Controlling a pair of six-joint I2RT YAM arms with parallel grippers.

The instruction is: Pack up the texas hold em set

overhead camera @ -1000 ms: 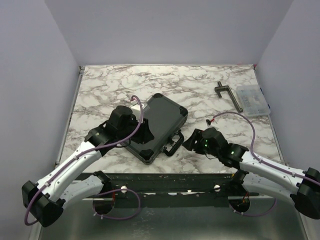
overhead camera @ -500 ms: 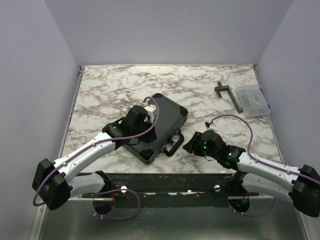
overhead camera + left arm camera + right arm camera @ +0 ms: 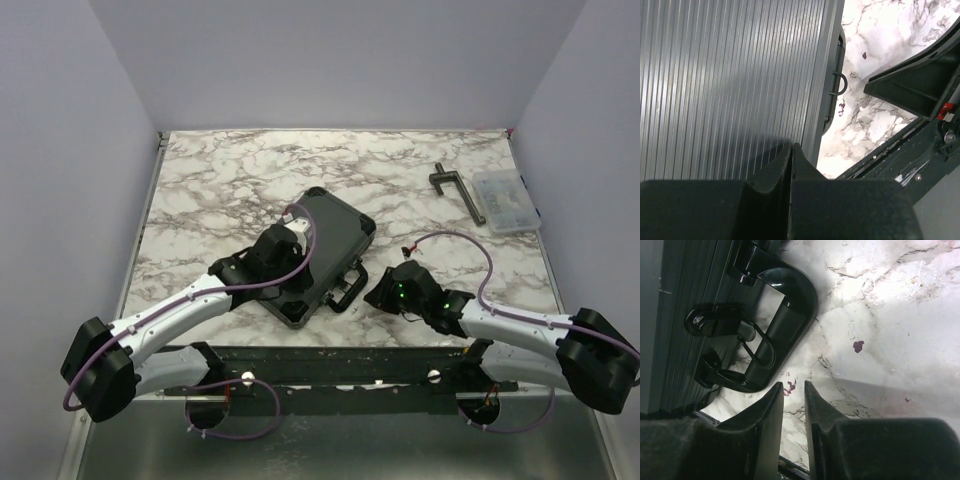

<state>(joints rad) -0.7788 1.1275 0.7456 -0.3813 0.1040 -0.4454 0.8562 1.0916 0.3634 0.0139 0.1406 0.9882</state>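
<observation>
You see one closed case (image 3: pixel 322 250), one clamp (image 3: pixel 462 196) and one clear box (image 3: pixel 506 200). Your left gripper (image 3: pixel 791 146) is pressed together over the lid (image 3: pixel 730 75). Your right gripper (image 3: pixel 794 388) is narrowly spread and empty beside the handle (image 3: pixel 803 292).

Case (image 3: pixel 335 232) black, ribbed lid; table (image 3: pixel 220 170) white, grey-veined marble

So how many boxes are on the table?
2. The black case lies closed in the middle of the table, near the front edge. The clear plastic box sits by the far right edge, next to a metal clamp. None seem hidden.
</observation>
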